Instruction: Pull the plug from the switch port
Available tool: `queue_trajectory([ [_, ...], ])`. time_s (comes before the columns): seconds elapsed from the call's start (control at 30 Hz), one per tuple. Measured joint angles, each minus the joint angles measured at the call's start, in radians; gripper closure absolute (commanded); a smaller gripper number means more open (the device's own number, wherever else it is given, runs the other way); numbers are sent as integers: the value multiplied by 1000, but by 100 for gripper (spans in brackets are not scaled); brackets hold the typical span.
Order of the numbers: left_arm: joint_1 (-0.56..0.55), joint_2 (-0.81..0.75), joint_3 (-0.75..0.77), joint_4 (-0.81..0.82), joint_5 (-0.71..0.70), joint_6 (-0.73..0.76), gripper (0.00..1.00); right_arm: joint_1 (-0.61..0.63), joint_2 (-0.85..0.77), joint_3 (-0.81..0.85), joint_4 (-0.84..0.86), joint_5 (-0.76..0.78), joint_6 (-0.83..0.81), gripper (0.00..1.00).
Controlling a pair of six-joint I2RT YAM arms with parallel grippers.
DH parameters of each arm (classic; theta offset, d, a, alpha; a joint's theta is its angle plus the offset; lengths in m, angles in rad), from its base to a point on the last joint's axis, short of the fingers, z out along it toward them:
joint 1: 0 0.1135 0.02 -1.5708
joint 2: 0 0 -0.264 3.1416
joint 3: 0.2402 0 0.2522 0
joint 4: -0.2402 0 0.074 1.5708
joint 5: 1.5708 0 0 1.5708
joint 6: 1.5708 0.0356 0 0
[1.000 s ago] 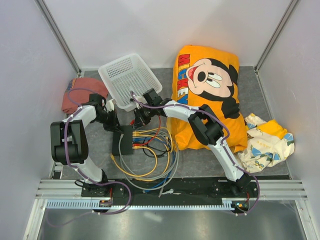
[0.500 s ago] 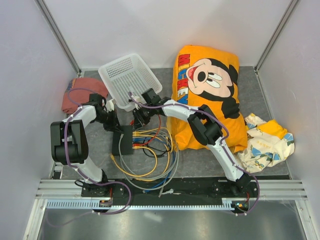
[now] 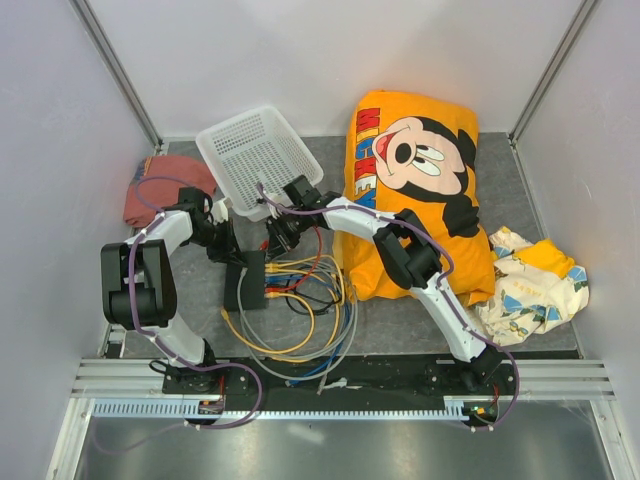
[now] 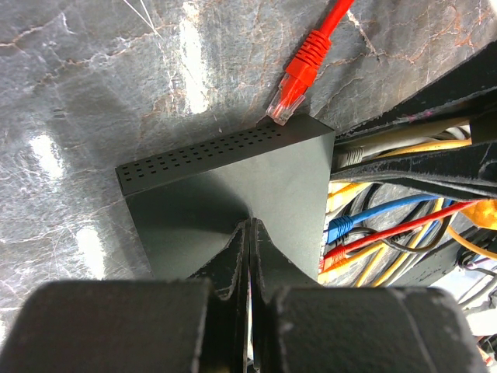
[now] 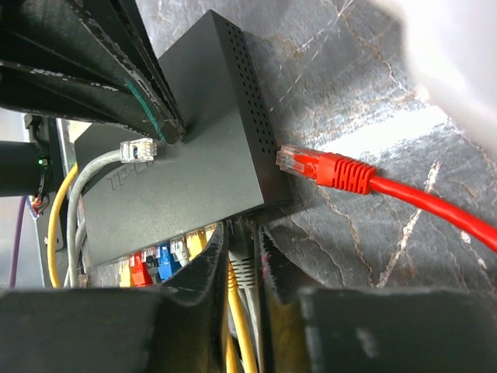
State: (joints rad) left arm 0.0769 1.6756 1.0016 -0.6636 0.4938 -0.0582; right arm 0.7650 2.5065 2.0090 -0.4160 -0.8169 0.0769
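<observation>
- The right claw (image 5: 239,233) is drawn narrow around a grey plug (image 5: 242,273) at the far end of the socket row. It seems to grip the plug, but the fingers hide the port, so I cannot tell whether the plug is seated.
- The left claw (image 4: 248,227) is closed, finger against finger. Its tips press on the flat top of the switch (image 4: 256,183).
- Nearest the arm bases, loops of cables (image 3: 290,335) in yellow, blue, grey and red lie tangled on the grey mat (image 3: 400,325).
- Just beyond the loops is the switch, a flat black box lying lengthwise between the two arms. Its sockets face the right arm.
- Along that side, a row of plugs (image 5: 167,256) in yellow, red, blue and white sits in the sockets.
- A loose plug (image 5: 140,150) on a grey lead rests on top of the switch, in no socket.
- A red plug (image 5: 318,167) lies on the mat at the far, vented end of the switch. Its clear tip is just beside the box.
- At the right edge, well apart from the switch, lies a crumpled patterned cloth (image 3: 530,280).
- An orange pillow (image 3: 420,190) with a cartoon mouse on it lies under the right arm.
- At the far left is a bunched red cloth (image 3: 160,190).
- Farthest back stands a white mesh basket (image 3: 258,150), tilted, near the right claw.
</observation>
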Motion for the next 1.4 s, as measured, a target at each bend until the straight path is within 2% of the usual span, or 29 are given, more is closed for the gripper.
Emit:
queue_trajectory([
  [0.23,0,0,0,0,-2,0,98,-11,-2,-31,52,-29,-3,100],
  [1.13,-5,16,13,8,10,0,98,-29,6,-8,-21,-48,-76,100],
  [1.27,-6,16,13,11,11,0,98,-33,-26,-71,25,-26,-55,100],
  [1.4,-6,17,13,10,11,0,98,-50,-91,-168,43,68,-64,100],
])
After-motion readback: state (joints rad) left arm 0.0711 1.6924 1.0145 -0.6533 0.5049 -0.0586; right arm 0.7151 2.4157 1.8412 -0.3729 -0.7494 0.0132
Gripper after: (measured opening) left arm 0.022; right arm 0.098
